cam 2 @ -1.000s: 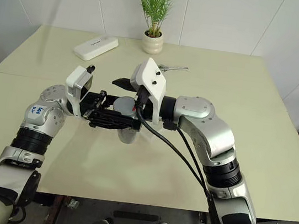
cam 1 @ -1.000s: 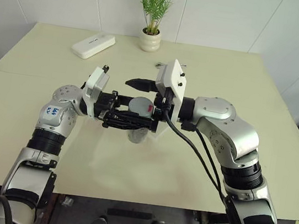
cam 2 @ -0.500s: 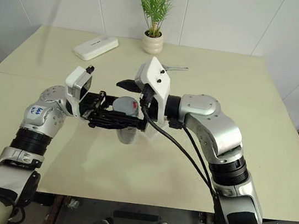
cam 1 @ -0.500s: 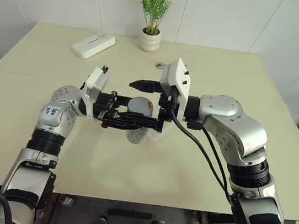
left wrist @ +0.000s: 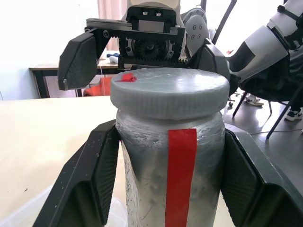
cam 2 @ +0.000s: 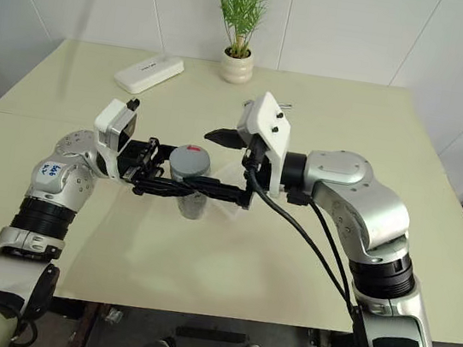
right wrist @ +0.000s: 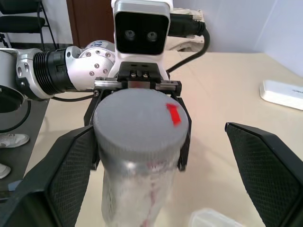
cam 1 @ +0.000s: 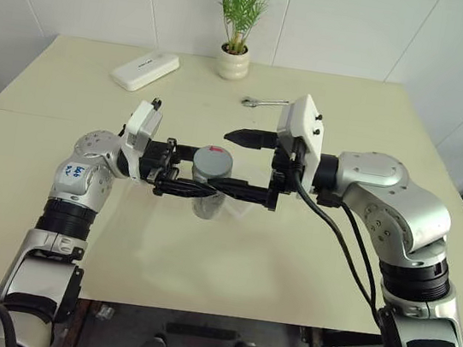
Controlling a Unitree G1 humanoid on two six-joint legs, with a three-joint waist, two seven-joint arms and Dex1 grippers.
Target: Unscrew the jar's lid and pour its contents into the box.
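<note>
The jar (left wrist: 156, 170) is a clear cylinder with a red stripe, held upright above the table. My left gripper (cam 1: 198, 185) is shut on its body from the left side. The grey lid (cam 1: 213, 163), with a red mark on top, sits on the jar. My right gripper (cam 1: 231, 164) faces it from the right, open wide, one finger (right wrist: 71, 165) close beside the lid and the other finger (right wrist: 265, 165) well clear of it. The clear box (right wrist: 213, 219) lies on the table just below the jar. I cannot make out the contents through the jar wall.
A white oblong case (cam 1: 145, 70) lies at the back left of the table (cam 1: 43, 186). A potted plant (cam 1: 234, 53) stands at the back middle, and a metal wrench (cam 1: 263, 102) lies to its right.
My right gripper has drawn back to the right, away from the lid, staying open. The left gripper and the jar have stayed put.
</note>
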